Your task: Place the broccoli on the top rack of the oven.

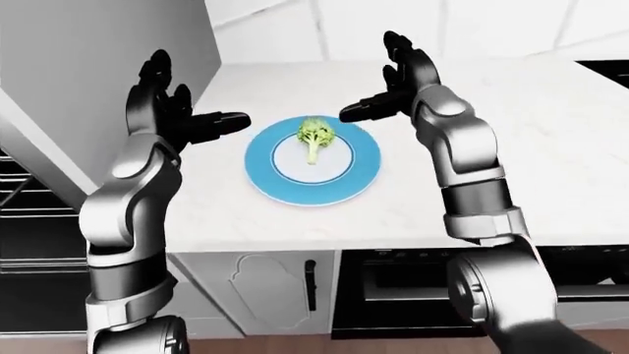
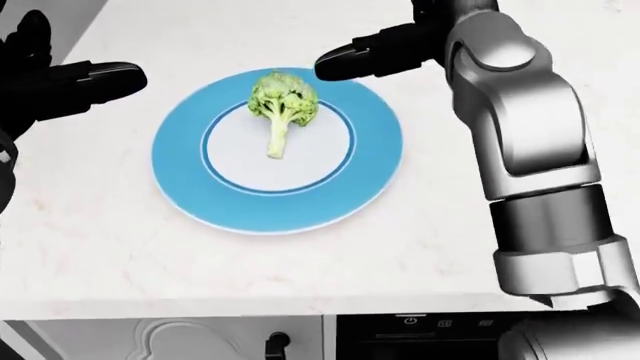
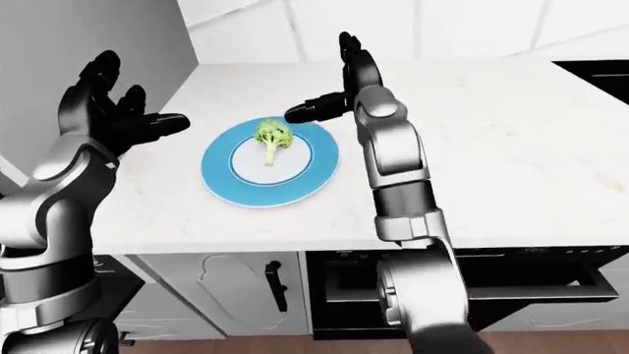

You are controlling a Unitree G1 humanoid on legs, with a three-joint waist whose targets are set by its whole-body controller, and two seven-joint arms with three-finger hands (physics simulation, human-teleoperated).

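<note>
Green broccoli (image 2: 282,101) with a paler stalk lies on a plate (image 2: 180,172) that has a blue rim, a white centre and a thin dark-blue ring. The worktop (image 2: 120,247) is white marble with faint veins. Each robot hand (image 1: 388,92) is black; the arms are silver-grey.

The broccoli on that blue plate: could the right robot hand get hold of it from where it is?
Probably yes. The right robot hand hovers open just beside the broccoli, which lies alone on the plate with nothing between them or on top.
</note>
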